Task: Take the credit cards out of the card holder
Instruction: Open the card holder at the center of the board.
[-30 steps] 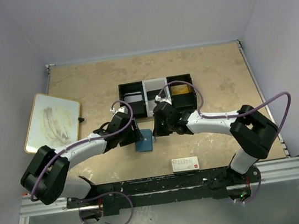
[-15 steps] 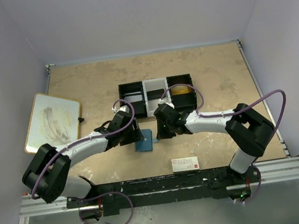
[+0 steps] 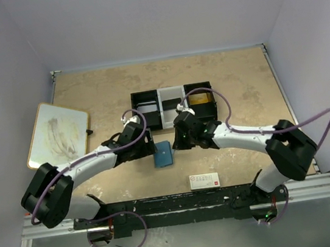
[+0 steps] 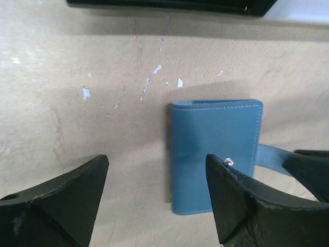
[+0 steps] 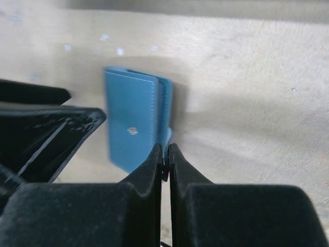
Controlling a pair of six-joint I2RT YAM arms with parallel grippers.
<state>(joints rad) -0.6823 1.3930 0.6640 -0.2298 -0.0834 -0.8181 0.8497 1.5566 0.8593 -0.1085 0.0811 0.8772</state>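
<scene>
Since the earlier frame the card holder [image 3: 164,155] is shifted slightly rightward, and the right elbow [image 3: 291,145] is swung outward. The card holder is laid folded shut on the table [image 3: 239,82] between the grippers. Its snap tab [image 4: 268,157] is pinched by the clenched right gripper [image 5: 165,163]; the left gripper [image 4: 157,175] is spread wide beside it.

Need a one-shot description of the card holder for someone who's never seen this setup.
On the tan table, find the black-and-white compartment tray. Just on its near side, between the left hand and the right hand, lies the card holder, a small folded wallet with a snap tab. It is the only blue item; the white box nearer the arm bases is not it.
</scene>
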